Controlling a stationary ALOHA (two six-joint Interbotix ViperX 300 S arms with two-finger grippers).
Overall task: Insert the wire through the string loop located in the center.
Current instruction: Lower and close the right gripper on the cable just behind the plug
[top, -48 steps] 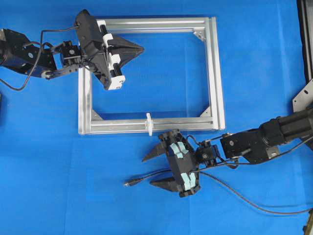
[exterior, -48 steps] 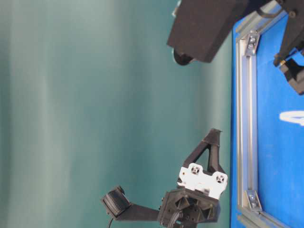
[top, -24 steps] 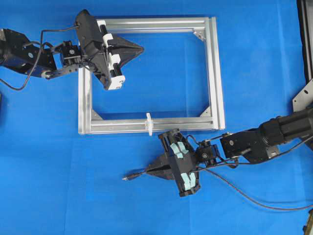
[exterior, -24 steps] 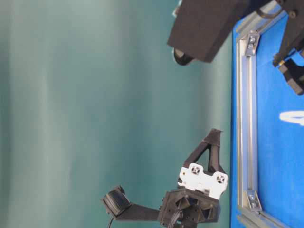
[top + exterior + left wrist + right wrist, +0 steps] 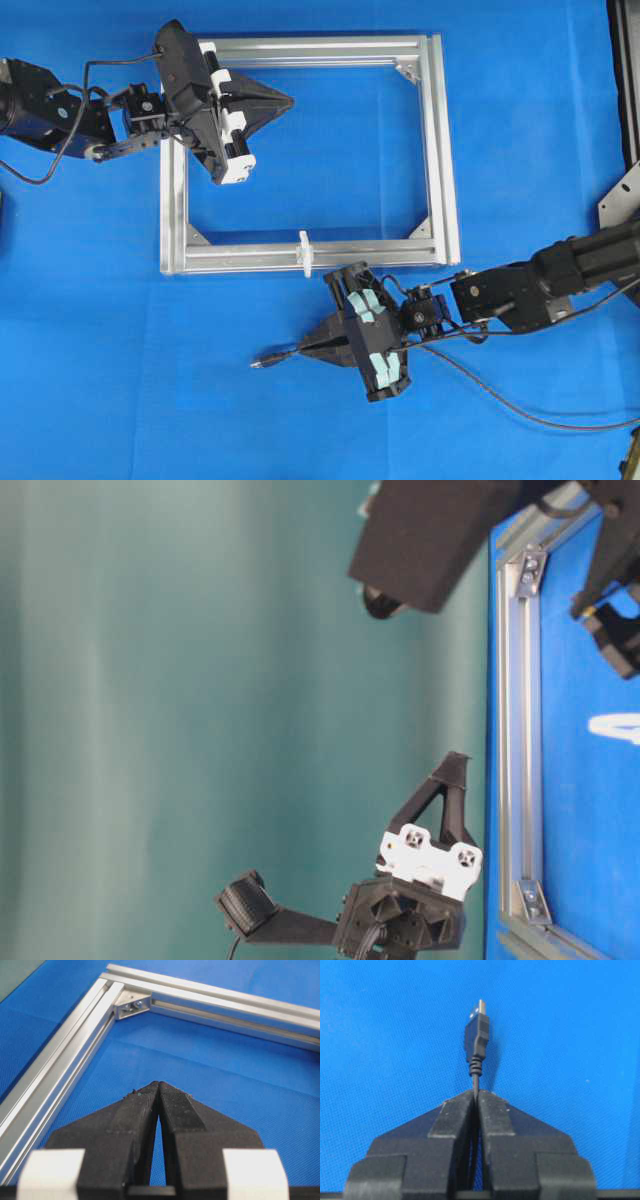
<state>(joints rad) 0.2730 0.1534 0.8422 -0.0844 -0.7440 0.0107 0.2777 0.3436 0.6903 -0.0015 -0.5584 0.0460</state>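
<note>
Right wrist view: right hand pinched tight on the wire, plug tip ahead.
Overhead: string loop on the frame's near rail, apart from the plug.
Left wrist view: left hand closed, empty.

The wire is running off the overhead view's right edge; its stretch between the right fingers is hiding.
</note>
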